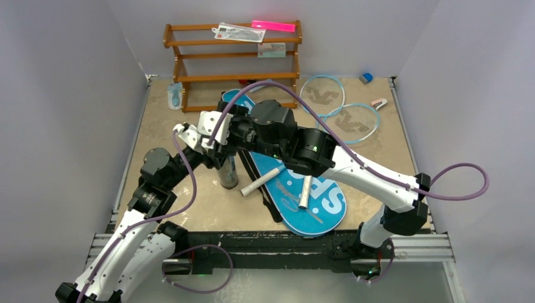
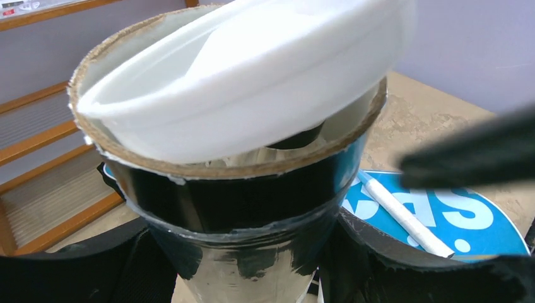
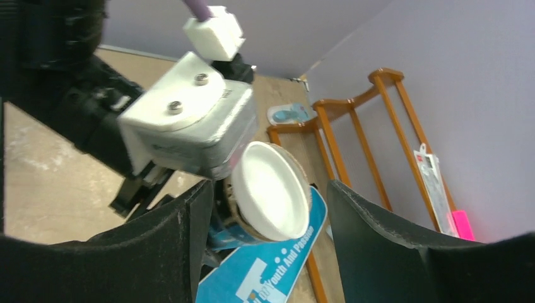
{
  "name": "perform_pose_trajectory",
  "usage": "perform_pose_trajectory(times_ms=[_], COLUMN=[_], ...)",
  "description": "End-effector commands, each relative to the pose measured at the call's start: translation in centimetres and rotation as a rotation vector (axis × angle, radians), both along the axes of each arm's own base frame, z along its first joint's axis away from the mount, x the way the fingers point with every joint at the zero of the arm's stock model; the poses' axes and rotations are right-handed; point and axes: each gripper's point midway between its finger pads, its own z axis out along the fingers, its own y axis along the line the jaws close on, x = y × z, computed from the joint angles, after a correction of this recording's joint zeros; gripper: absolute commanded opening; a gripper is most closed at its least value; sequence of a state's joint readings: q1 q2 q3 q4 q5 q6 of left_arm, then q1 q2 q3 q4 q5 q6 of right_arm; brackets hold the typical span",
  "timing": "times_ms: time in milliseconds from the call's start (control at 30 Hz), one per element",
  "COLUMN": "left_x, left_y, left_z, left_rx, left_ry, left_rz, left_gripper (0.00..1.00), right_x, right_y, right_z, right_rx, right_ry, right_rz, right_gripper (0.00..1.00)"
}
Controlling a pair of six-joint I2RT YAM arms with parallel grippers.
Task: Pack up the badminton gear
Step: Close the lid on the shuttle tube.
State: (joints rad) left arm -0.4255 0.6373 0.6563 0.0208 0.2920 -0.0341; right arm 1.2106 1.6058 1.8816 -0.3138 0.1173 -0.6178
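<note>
The black tube (image 1: 229,175) stands upright left of the blue "SPORT" bag (image 1: 303,205). My left gripper (image 1: 219,150) is shut on the tube (image 2: 252,202) just below its mouth. A white cap (image 2: 252,69) lies tilted on the tube's cardboard rim. My right gripper (image 1: 238,125) hovers over the tube's mouth, open, with the cap (image 3: 271,189) between its fingers (image 3: 158,246) and not touching them. Two light-blue rackets (image 1: 323,95) (image 1: 356,122) lie across the bag, with their white handles (image 1: 262,181) (image 1: 305,191) on it. I cannot see shuttlecocks clearly.
The brown wooden rack (image 1: 233,63) stands at the back, with a pink strip (image 1: 274,26) and packets on its shelves. A light-blue item (image 1: 175,96) lies by the rack's left foot. Small blue (image 1: 366,77) and pink (image 1: 378,103) bits lie at the back right.
</note>
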Motion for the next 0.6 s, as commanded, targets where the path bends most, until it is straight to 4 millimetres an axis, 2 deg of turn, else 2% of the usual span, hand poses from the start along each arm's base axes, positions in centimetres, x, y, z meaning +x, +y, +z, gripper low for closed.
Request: perform_pose_trajectory(times_ms=[0,100,200,267,333,400,467,567], left_x=[-0.2,-0.3,-0.3,-0.4,-0.4,-0.5,-0.5,-0.5], left_y=[-0.2,-0.3,-0.4,-0.5,-0.6,-0.6,-0.6,-0.6], left_z=[1.3,1.4,1.4,1.3,1.3,1.1,1.0,0.9], left_rx=[-0.039,-0.055,-0.069,-0.075,-0.077,-0.077,-0.075,-0.071], left_ry=[-0.003,0.008,0.019,0.025,0.030,0.031,0.034,0.034], left_rz=[-0.010,-0.014,-0.018,-0.022,-0.027,-0.029,-0.029,-0.030], left_gripper=[0.53,0.53,0.53,0.53,0.53,0.53,0.53,0.53], right_x=[-3.0,-3.2,-3.2,-3.3,-3.2,-1.8,-1.4,-1.0], right_y=[-1.2,-1.8,-2.2,-2.4,-3.0,-4.3,-5.2,-5.2], right_z=[1.8,1.2,1.0,1.3,2.5,4.0,5.3,6.3], right_rx=[0.036,0.020,0.021,0.042,0.103,0.190,0.262,0.315], right_ry=[0.044,0.038,0.054,0.080,0.129,0.211,0.269,0.330], right_rz=[0.109,0.115,0.121,0.134,0.164,0.168,0.184,0.164], right_gripper=[0.71,0.77,0.79,0.79,0.78,0.73,0.66,0.56])
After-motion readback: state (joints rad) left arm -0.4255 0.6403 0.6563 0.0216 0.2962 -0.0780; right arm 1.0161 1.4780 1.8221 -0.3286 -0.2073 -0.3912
